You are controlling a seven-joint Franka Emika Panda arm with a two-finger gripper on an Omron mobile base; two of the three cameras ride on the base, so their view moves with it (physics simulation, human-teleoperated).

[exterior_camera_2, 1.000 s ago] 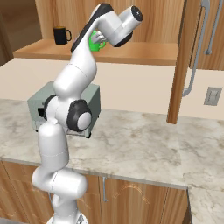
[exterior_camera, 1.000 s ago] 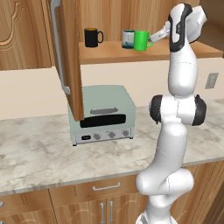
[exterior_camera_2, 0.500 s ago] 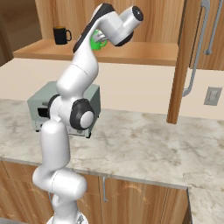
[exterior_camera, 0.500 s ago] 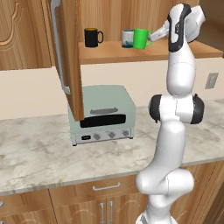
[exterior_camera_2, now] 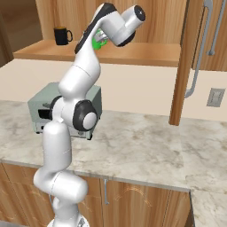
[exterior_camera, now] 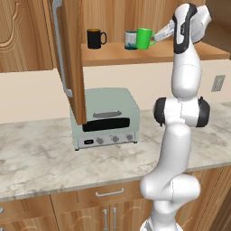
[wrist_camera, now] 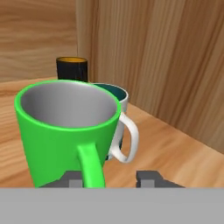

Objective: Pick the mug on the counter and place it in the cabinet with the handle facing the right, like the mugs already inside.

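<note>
- The arm (exterior_camera: 180,135) is glossy white, built of smooth rounded tube segments, thicker toward the base.
- Its joints are dark: a black ring and round black caps sit on either side of the bulbous middle joint (exterior_camera_2: 84,117).
- A long black inlay runs along the upper link (exterior_camera: 180,31) near the wrist.
- The wrist end in the right base view is a white cylinder with a dark round cap.
- The finger tips (wrist_camera: 151,178) are small, dark grey and blocky.

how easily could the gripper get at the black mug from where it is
Probably not directly. The green mug sits right before the gripper, with the teal-and-white mug just behind it, and the black mug beyond both along the shelf. It would likely need to go around them.
</note>
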